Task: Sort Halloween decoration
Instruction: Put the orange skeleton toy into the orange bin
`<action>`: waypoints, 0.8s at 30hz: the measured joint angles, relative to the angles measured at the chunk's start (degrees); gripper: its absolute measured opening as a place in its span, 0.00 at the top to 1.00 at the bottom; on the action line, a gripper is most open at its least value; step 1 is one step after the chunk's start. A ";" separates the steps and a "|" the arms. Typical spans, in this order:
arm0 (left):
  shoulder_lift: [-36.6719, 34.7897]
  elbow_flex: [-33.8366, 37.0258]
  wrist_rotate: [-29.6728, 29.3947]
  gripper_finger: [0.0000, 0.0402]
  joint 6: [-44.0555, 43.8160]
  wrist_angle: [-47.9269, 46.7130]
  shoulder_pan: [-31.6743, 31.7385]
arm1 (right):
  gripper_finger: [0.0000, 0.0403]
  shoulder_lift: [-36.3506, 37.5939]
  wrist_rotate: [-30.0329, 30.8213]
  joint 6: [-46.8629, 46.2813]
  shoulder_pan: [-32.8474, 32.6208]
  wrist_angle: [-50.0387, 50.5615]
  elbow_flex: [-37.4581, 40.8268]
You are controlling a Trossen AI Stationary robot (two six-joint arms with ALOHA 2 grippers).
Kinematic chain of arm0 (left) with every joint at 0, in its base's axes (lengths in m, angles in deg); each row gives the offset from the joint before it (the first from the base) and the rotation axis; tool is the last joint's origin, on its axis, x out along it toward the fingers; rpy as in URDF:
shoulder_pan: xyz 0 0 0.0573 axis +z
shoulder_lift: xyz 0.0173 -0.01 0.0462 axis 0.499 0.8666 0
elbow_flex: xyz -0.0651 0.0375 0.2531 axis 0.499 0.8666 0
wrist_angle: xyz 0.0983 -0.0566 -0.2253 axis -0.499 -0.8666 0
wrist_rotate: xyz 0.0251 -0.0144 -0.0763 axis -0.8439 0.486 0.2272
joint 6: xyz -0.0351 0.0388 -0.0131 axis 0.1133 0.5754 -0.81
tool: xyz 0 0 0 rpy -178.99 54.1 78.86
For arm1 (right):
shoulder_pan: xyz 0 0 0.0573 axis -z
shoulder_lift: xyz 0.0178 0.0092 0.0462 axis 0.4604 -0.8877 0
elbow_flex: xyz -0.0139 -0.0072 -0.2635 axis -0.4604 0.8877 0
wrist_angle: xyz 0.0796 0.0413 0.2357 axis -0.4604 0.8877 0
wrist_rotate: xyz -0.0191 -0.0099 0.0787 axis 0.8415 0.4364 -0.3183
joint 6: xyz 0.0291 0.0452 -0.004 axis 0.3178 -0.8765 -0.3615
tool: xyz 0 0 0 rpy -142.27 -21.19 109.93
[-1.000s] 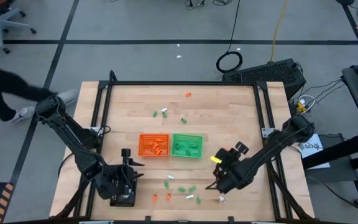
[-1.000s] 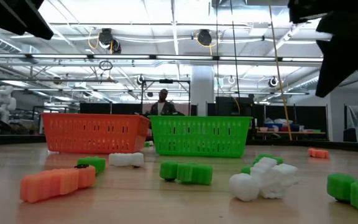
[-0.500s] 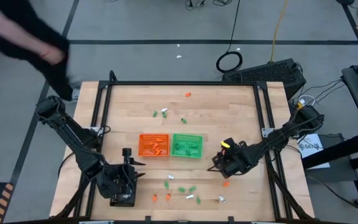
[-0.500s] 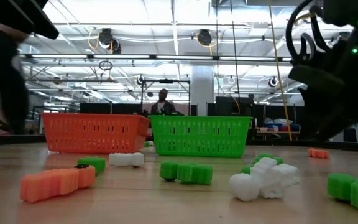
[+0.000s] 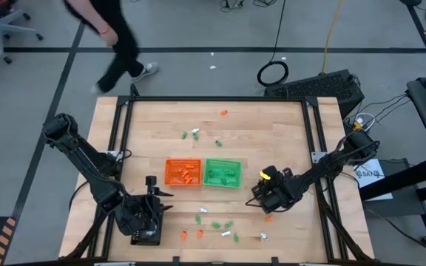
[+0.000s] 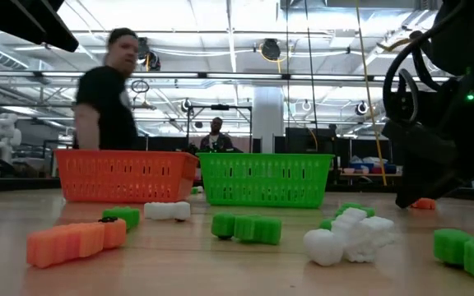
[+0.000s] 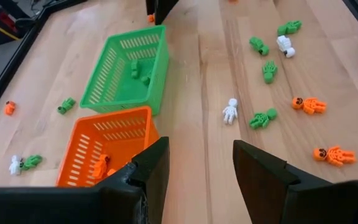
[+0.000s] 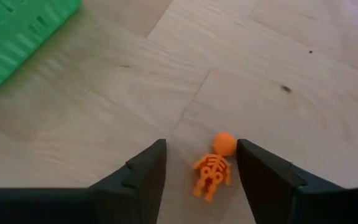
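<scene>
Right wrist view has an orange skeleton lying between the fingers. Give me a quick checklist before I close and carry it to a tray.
1. Right gripper fingers open: ok.
2. Orange skeleton lies between the fingers, on the table: ok.
3. Fingers low enough to pinch it: ok.
4. Nothing else sits between the fingers, only bare table: ok.
5. Orange tray has room; a few orange pieces lie in it: ok.
6. Left gripper parked near the table's front edge, left of the trays and away from the green tray: ok.
</scene>
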State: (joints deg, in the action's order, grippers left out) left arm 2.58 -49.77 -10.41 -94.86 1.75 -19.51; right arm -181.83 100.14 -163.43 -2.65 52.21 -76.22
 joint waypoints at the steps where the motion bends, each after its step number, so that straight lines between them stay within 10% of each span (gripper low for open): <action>1: 0.00 0.00 0.01 0.56 0.01 -0.06 0.00 | 0.58 0.00 -0.28 -0.03 0.00 -0.04 0.00; 14: 0.00 0.00 -0.26 0.56 0.05 -0.12 0.00 | 0.95 0.07 -0.97 3.31 -0.04 -0.28 -0.06; 24: 0.00 0.00 -0.29 0.56 0.09 -0.13 0.00 | 0.98 0.71 -1.56 6.36 -0.72 -0.81 -0.83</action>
State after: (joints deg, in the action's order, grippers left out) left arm 2.58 -49.77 -10.70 -94.77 1.62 -19.51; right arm -181.12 98.58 -157.06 -3.38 51.40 -77.06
